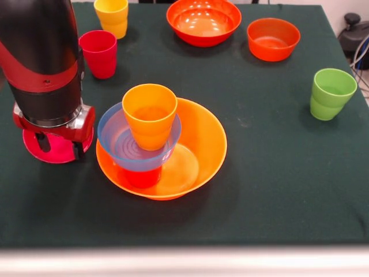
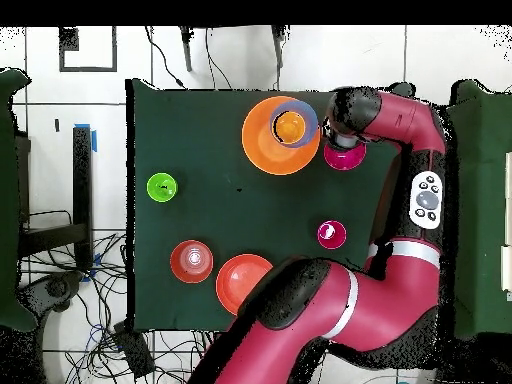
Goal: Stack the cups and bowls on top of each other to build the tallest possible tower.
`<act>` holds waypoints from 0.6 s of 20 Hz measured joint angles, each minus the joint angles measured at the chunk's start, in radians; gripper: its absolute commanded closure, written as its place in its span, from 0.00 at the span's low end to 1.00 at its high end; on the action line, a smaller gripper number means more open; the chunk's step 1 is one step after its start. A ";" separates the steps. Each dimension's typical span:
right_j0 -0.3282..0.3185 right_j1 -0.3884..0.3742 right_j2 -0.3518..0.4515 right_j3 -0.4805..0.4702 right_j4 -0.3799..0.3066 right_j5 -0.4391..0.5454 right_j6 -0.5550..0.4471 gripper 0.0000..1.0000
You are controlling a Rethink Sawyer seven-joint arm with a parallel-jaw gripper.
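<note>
The tower stands in the large orange bowl (image 1: 199,135): a red-orange cup (image 1: 141,176) upside down in it, a light blue bowl (image 1: 115,141) on that cup, and an orange cup (image 1: 149,115) upright in the blue bowl. My gripper (image 1: 59,147) is just left of the tower, low over a magenta bowl (image 1: 56,156) on the cloth, with its fingers (image 1: 41,142) apart. In the overhead view the orange bowl (image 2: 262,145), the orange cup (image 2: 290,126) and the magenta bowl (image 2: 343,158) show beside the arm's end. No dark blue bowl is in view.
Loose on the dark green cloth are a yellow cup (image 1: 111,16), a crimson cup (image 1: 98,53), a large red-orange bowl (image 1: 203,22), a smaller orange-red bowl (image 1: 273,38) and a green cup (image 1: 331,92). The table's front edge (image 1: 184,259) is near.
</note>
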 measured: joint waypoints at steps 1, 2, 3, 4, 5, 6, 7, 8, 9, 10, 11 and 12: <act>-0.001 0.001 0.000 0.000 0.000 0.000 0.000 0.00; -0.002 0.001 0.001 0.000 0.000 0.000 0.000 0.00; -0.003 0.001 0.001 0.000 0.000 0.000 0.000 0.00; -0.004 0.001 0.002 0.000 0.000 0.000 0.000 0.00; -0.004 0.002 0.002 -0.001 0.000 0.000 0.000 0.00; -0.004 0.003 0.003 -0.004 0.000 0.000 0.000 0.00; -0.004 0.003 0.003 -0.006 -0.001 0.000 0.000 0.00; -0.004 0.006 0.007 -0.016 -0.001 0.000 0.000 0.00; -0.004 0.009 0.009 -0.025 -0.001 0.000 0.000 0.00; -0.004 0.011 0.012 -0.031 -0.001 0.000 0.000 0.00; -0.004 0.013 0.015 -0.038 -0.001 0.000 0.000 0.00; -0.004 0.016 0.018 -0.049 -0.001 0.000 0.000 0.00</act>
